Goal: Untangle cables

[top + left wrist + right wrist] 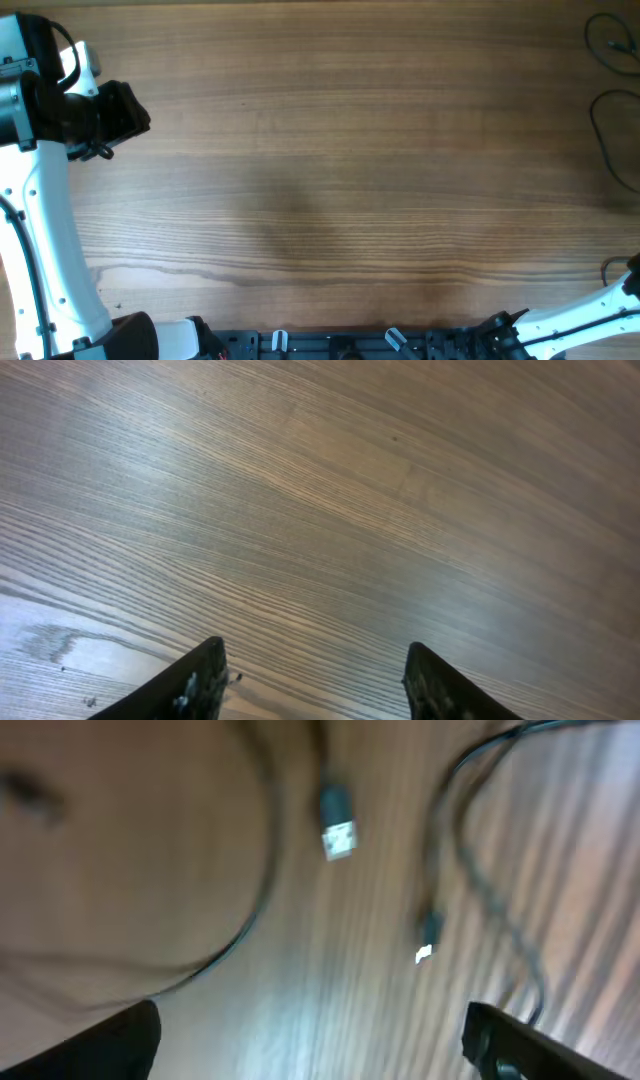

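Thin black cables (pixel 607 120) lie in loops at the table's far right edge, partly cut off by the frame. In the blurred right wrist view a cable with a USB plug (pixel 338 825) and a second cable with a small plug (pixel 428 935) lie on the wood. My right gripper (pixel 312 1040) is open and empty above them; only its arm (pixel 590 320) shows in the overhead view at the bottom right. My left gripper (pixel 315 680) is open and empty over bare wood, at the far left (pixel 125 120), far from the cables.
The wooden table (pixel 330 180) fills the overhead view. A black rail with clips (pixel 340 343) runs along the front edge. The left arm's white column (pixel 55 250) stands at the left side.
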Tool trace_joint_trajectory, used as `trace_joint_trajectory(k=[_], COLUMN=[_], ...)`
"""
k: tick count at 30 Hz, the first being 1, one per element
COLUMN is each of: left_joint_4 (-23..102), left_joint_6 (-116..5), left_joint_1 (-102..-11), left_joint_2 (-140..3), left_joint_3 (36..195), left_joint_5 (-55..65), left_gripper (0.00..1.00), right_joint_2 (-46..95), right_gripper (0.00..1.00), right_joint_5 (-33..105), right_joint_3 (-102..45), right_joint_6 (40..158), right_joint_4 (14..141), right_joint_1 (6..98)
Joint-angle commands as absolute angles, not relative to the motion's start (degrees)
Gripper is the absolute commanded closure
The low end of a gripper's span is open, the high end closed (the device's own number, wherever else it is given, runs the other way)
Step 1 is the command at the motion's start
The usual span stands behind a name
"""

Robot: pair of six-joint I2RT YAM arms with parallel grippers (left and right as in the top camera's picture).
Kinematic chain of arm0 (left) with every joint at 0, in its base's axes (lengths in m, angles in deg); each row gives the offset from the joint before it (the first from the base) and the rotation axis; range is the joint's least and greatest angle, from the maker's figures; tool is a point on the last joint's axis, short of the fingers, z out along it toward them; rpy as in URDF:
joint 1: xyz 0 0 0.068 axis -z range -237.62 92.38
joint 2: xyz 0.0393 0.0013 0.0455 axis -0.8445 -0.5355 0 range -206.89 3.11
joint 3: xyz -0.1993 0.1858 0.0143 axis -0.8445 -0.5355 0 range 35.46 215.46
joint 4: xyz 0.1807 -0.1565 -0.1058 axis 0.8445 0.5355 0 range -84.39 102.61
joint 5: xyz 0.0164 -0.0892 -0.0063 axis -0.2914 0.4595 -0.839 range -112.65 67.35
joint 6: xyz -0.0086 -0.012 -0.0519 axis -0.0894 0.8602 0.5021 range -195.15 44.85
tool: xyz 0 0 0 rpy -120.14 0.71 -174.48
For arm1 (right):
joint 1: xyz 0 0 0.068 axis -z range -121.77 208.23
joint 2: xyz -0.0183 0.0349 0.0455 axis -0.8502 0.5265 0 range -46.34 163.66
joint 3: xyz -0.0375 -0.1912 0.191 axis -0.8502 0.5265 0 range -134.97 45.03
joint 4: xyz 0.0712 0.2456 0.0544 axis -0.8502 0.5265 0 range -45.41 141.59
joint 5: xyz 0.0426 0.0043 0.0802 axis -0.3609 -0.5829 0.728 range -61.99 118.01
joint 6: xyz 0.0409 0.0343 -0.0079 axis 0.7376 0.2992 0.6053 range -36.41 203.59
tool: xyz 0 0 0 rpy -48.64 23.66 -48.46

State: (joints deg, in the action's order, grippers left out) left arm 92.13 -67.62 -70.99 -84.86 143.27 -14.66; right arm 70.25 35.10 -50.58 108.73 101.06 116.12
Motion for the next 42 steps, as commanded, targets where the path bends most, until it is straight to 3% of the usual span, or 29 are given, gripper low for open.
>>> trace_joint_trajectory(k=[1,3,7,12,14,17,19,21,24,25,28,32,35,37,42], left_joint_4=[91.47,89.86,85.38,84.63,84.66,85.7,85.99,85.88,84.61,84.44,84.63,84.92,85.35,84.79,84.96], left_joint_6=[-68.98,-68.98,-68.95,-68.95,-68.98,-68.98,-68.95,-68.98,-68.98,-68.98,-68.98,-68.95,-68.98,-68.98,-68.95], left_joint_1=[-70.86,-70.86,-70.86,-70.86,-70.86,-70.86,-70.86,-70.86,-70.86,-70.86,-70.86,-70.86,-70.86,-70.86,-70.86], left_joint_2=[-84.68,-84.68,-84.68,-84.68,-84.68,-84.68,-84.68,-84.68,-84.68,-84.68,-84.68,-84.66,-84.66,-84.66,-84.66], left_joint_3=[140.76,138.6,134.81,134.79,134.79,134.79,134.79,134.79,134.79,134.79,134.79,134.79,134.79,134.79,134.79], left_joint_5=[-14.58,-14.58,-14.6,-14.6,-14.6,-14.62,-14.6,-14.6,-14.6,-14.6,-14.58,-14.53,-14.16,-14.16,-14.16], left_gripper=[0.4,0.4,0.37,0.36,0.36,0.36,0.36,0.36,0.36,0.36,0.37,0.39,0.39,0.39,0.39], right_joint_2=[64.42,58.17,44.09,40.75,40.7,37.08,27.83,15.11,1.45,-2.0,-6.86,-8.91,-9.06,-9.06,-9.06], right_gripper=[0.0,0.0,0.0,0.0,0.0,0.0,0.0,0.0,0.0,0.0,0.0,0.0,0.0,0.01,0.0], right_joint_5=[41.68,45.0,64.57,70.79,83.08,85.85,85.94,82.16,79.08,78.03,76.72,74.66,64.94,63.71,63.41], right_joint_3=[-56.77,-58.1,-58.12,-58.12,-58.12,-56.11,-47.81,-34.34,-17.56,-12.7,-2.21,13.96,31.03,38.18,44.71], right_joint_6=[103.47,97.48,74.51,68.28,67.07,63.69,44.89,35.77,41.13,49.5,65.61,67.01,78.72,79.69,77.72], right_joint_4=[102.02,99.33,80.29,63.86,56.93,62.42,67.4,60.06,42.26,35.88,34.26,26.37,2.37,-5.65,-8.73], right_joint_1=[113.32,109.56,91.99,72.74,68.43,66.97,66.97,66.99,68.01,68.1,68.39,68.39,68.39,68.39,68.39])
